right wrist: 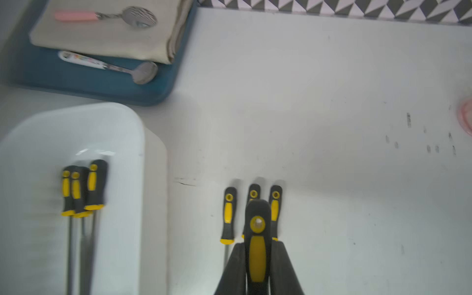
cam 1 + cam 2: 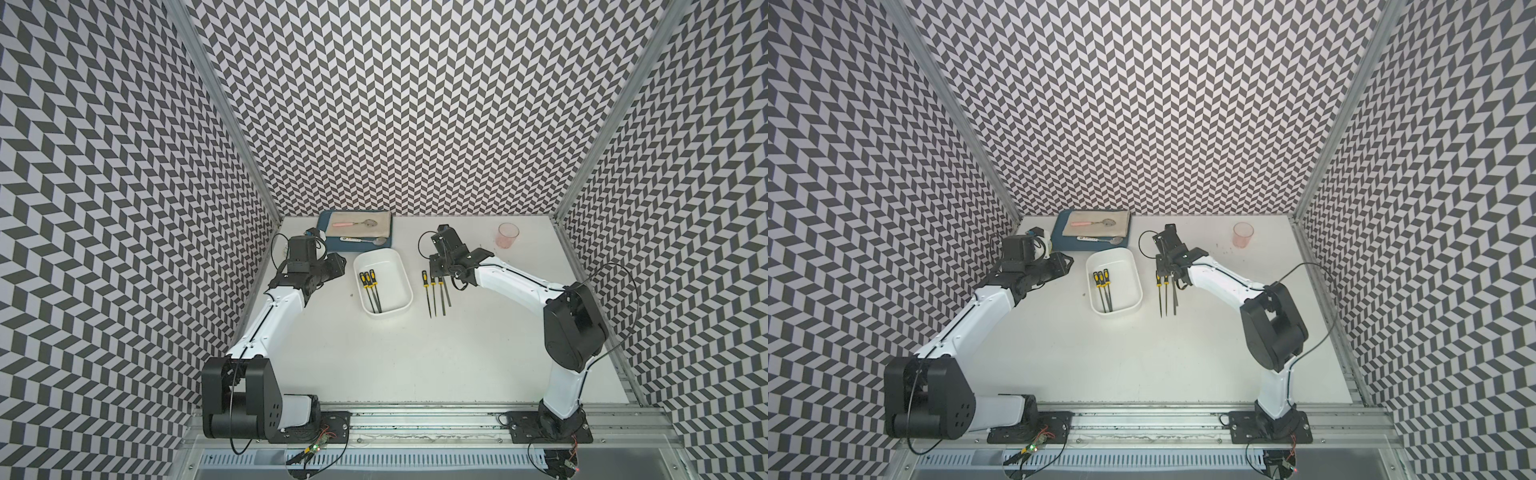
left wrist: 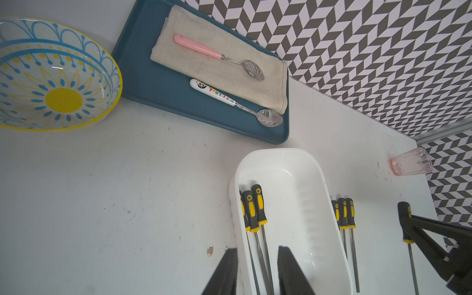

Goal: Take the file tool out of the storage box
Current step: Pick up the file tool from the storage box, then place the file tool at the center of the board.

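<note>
Your right hand (image 1: 258,247) is pinching one file tool (image 1: 257,242) by its black and yellow handle, with a finger pressed on each side of the grip. It holds that file outside the storage box (image 2: 392,278), over the three loose files (image 2: 434,291) that lie side by side on the worktop (image 2: 415,353), just beside the box on your right. In the right wrist view the held handle covers the middle one of those three. You cannot tell from any view whether the held file's tip touches the worktop.

Your left hand (image 3: 257,249) has its fingers a little apart and grips nothing. In both top views it sits near the box's left long wall, not touching it (image 2: 337,266) (image 2: 1068,262).

The storage box stands in the middle of the worktop between your two hands, its far end close to the near edge of the dark blue tray (image 2: 328,245). Three more files (image 2: 370,286) lie inside it, bunched along the left wall with their handles toward the back wall. The rest of the box floor is bare.

A patterned bowl (image 3: 58,76) stands left of the tray, and a pink glass (image 2: 508,235) stands well apart at the far right
</note>
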Tool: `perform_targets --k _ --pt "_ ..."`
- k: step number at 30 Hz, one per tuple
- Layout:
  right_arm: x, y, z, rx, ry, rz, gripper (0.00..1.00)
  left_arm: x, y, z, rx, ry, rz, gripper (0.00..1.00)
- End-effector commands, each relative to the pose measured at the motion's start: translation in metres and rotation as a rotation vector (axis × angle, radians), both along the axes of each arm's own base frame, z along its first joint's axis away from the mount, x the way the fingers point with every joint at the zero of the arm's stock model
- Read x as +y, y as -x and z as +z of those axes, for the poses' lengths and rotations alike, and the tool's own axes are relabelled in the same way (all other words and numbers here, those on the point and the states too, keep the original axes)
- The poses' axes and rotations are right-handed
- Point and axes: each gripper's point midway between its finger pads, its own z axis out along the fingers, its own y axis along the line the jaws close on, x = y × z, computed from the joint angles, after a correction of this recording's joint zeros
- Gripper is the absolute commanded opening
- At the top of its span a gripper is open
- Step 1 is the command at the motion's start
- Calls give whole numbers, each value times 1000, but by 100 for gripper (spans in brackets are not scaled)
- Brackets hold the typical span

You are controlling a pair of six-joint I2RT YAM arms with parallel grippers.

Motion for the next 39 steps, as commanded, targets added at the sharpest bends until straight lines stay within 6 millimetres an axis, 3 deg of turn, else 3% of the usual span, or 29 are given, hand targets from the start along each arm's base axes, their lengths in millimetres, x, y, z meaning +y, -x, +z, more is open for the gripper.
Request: perform_targets --k 1,6,15,27,39 --pt "-7 -12 17 -88 -46 -3 4 -1 1 -4 10 -23 -8 32" --pt "-31 -17 -20 -62 -43 -37 1 -2 1 -5 15 -22 -10 32" --pt "-38 -33 -49 -14 -43 -42 1 -1 1 -8 24 -30 -4 32" --pt "-37 -46 -63 -22 -58 -49 1 -5 1 -8 26 -16 -24 32" --pt "-35 -46 -82 2 -46 -46 1 -5 1 -7 25 -19 -23 32"
